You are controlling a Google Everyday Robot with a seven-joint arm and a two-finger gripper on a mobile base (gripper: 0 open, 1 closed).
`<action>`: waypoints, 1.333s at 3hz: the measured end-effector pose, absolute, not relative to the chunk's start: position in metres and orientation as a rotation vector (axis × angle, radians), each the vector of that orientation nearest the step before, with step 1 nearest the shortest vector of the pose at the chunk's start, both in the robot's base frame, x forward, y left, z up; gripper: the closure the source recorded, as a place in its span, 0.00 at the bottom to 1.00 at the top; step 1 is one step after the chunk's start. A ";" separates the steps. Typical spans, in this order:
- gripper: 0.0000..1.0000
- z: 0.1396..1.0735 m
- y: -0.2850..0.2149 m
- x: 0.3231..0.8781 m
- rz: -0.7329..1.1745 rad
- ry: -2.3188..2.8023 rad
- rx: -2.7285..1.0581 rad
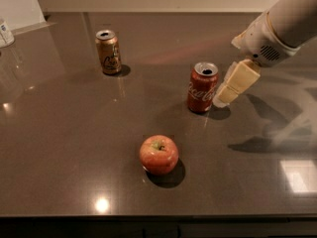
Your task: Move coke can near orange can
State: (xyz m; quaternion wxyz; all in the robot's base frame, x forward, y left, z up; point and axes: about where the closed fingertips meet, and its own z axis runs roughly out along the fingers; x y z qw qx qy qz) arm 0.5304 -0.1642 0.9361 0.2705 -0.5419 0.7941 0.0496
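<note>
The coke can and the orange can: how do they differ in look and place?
The coke can is red with white script; the orange can is golden-bronze with a dark emblem. The coke can stands close beside the tool; the orange can stands far from it. Both are upright, with silver tops.
</note>
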 end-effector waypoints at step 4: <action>0.46 0.899 -0.121 0.562 0.298 2.161 -1.455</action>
